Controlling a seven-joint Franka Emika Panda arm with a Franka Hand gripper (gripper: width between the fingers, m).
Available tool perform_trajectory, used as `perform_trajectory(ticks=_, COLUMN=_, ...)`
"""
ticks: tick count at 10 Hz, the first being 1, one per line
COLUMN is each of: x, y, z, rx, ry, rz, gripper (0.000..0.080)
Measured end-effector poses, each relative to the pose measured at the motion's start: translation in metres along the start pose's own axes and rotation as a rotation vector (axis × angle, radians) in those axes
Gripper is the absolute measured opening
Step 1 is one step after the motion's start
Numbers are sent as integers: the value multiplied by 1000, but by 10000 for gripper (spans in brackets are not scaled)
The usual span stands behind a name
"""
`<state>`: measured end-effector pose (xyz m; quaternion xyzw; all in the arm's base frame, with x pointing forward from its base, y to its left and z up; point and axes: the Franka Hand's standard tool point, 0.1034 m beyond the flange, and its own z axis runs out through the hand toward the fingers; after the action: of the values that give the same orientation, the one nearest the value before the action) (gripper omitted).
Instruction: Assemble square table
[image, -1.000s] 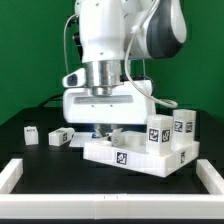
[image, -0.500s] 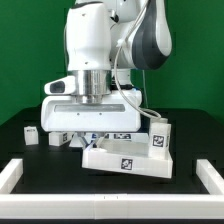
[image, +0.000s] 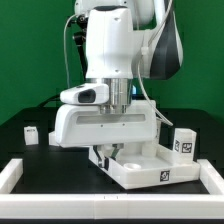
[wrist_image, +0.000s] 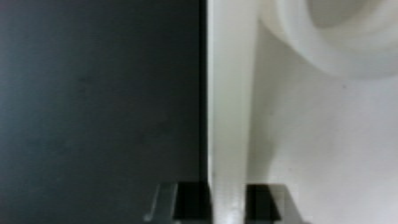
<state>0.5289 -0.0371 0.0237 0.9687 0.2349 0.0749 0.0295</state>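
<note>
The arm (image: 110, 60) fills most of my exterior view. Its wide white hand blocks the middle of the black tabletop (image: 40, 160) (whatever lies behind it I cannot see). The white rail frame (image: 60, 197) runs along the near edge and is cut off at both sides. Inside it, toward the exterior view's right, lies the single square table slab (image: 150, 168), with a raised rim and a round recess facing up. Whether it rests flat or tipped I cannot tell.

At least three legs show. One leg (image: 183, 143) stands on the slab's corner at the exterior view's right, and two more are well apart at the left. In the blurred wrist view the jaws are clamped on the slab's thin edge, with a dark pad (wrist_image: 183, 203) on each side.
</note>
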Motion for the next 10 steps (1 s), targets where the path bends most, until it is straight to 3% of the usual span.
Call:
perform_trajectory(ticks=2, x=7, y=-1, z=-1, rx=-7, ry=2, rz=-134, gripper=57)
perform_trajectory(ticks=3, x=24, y=-2, z=-4, rx=-23, ry=14, rz=-278, gripper=57)
perform_trajectory(ticks=5, x=56, y=11, z=-1, rx=-61, ry=43, rz=-594, gripper=57)
perform_trajectory(ticks=9, x=58, y=11, z=-4, rx=-84, ry=40, rz=-774, gripper=64)
perform_trajectory(ticks=10, x=67, y=6, z=-5, rx=-98, ry=44, rz=-892, gripper=65)
